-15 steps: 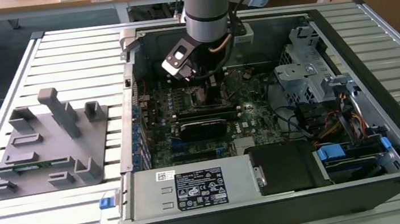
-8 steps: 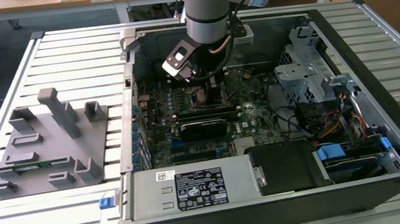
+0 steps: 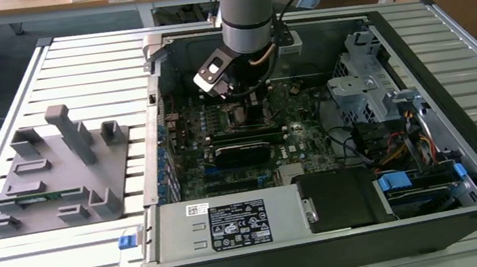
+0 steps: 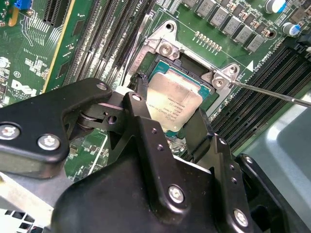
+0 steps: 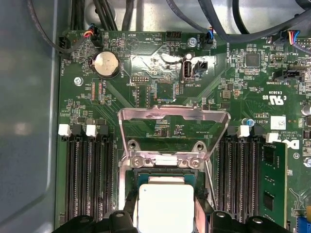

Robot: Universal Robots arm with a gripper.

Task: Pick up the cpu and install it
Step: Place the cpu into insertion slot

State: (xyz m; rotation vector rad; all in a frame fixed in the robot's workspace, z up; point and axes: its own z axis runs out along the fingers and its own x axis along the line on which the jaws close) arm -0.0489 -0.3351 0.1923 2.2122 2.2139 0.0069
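We're logging, from the exterior view's left, the grey fixture (image 3: 53, 177), then the open computer case (image 3: 450, 80). Inside, the gripper (image 4: 169, 99) is clamping the cpu (image 4: 177, 107) by two opposite edges, holding it low in the socket (image 4: 167, 48). We're judging it light, stiff and fragile underneath: grip the edges only.

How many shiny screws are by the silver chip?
2: one screw and a second screw, at two corners of the socket frame, beside the cpu. Others may be hidden.
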